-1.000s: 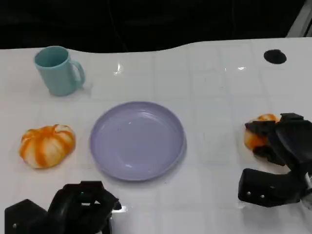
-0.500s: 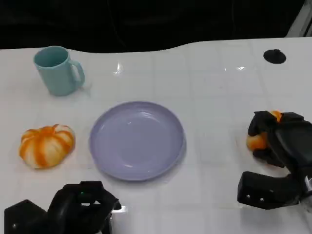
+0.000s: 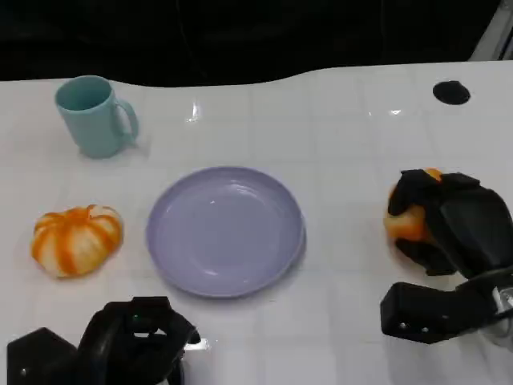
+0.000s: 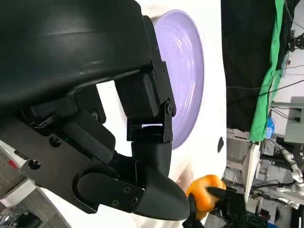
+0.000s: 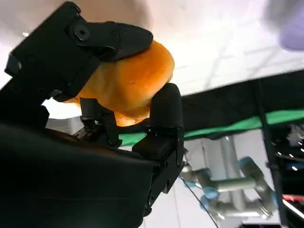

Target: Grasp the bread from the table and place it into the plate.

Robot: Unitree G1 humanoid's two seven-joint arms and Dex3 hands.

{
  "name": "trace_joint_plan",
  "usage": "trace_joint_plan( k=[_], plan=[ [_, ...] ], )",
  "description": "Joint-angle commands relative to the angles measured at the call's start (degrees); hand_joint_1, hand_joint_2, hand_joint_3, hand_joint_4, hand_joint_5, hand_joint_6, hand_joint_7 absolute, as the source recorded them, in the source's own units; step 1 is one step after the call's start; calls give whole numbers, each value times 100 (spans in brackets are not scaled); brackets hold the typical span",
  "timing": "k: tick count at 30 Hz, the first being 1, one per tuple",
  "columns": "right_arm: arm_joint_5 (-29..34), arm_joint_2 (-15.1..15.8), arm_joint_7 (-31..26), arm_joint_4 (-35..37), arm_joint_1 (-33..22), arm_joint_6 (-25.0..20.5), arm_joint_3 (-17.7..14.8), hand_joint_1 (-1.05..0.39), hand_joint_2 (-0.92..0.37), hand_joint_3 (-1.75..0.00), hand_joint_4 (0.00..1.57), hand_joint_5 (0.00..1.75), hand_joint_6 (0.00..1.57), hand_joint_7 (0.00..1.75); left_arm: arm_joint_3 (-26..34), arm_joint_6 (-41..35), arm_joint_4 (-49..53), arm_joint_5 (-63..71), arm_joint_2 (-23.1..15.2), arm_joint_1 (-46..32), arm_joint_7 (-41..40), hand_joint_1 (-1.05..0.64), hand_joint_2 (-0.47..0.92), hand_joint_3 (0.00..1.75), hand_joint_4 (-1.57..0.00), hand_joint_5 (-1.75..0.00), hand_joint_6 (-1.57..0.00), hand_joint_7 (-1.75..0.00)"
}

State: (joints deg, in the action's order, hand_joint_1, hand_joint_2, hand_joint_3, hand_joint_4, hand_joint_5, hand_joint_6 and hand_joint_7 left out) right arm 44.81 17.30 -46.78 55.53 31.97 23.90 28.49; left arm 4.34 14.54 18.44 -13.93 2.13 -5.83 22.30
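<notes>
orange-brown bread (image 3: 403, 218) sits wrapped in the right hand (image 3: 449, 228), black fingers (image 5: 114, 40) curled over the top of it and another pressed up from beneath, so the hold looks firm on both sides. in the head view the loaf is at about 3 o'clock from the lilac plate (image 3: 227, 230), well apart from its rim, and it looks raised off the white table (image 3: 345, 128) rather than resting on it, though i can't be certain of the gap. the relation that matters: from the loaded hand the plate lies toward 9 o'clock, a sideways carry with nothing standing between them. the bread's long axis can't be made out under the fingers.

left hand (image 3: 120, 345) rests at 7 o'clock from the plate, fingers curled in with nothing held. it is near the plate but idle; the right hand has the job.

striped pumpkin (image 3: 77, 239) lies at 9 o'clock of the plate, teal mug (image 3: 94, 116) at about 10 o'clock, both out of the path.
</notes>
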Motion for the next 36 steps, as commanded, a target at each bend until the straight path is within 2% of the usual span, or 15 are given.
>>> trace_joint_plan(
  k=[1,7,12,20,29,36],
  plan=[
    [-175,25,207,-642,-237,145,-122,-18,-32,-136,100,175,76,175,5,12,2,13,-48,-10,-47,-105,67,38,-157,-122,-141,-73],
    [-265,-140,450,-1422,-405,495,-164,-15,-23,-151,102,175,77,174,1,25,28,1,-46,2,-19,-105,67,38,-157,-121,-141,-73],
    [-384,-454,870,-1925,-430,508,-176,-17,-24,-152,102,175,79,172,-21,-7,8,29,-30,3,-61,-105,67,38,-157,-121,-141,-72],
    [-218,-1017,1389,-2193,-267,295,19,-18,-21,-151,101,175,80,169,-51,31,31,57,-14,5,-64,-105,66,39,-157,-121,-142,-71],
    [-34,-1758,1195,-1359,322,500,304,-18,-23,-144,101,175,79,175,-69,78,30,107,-12,-17,-70,-105,65,40,-157,-122,-143,-70],
    [69,-2213,924,-330,898,555,497,-19,-19,-143,101,175,78,175,-102,77,-40,135,5,-67,-105,-105,65,40,-157,-122,-143,-70]
  ],
)
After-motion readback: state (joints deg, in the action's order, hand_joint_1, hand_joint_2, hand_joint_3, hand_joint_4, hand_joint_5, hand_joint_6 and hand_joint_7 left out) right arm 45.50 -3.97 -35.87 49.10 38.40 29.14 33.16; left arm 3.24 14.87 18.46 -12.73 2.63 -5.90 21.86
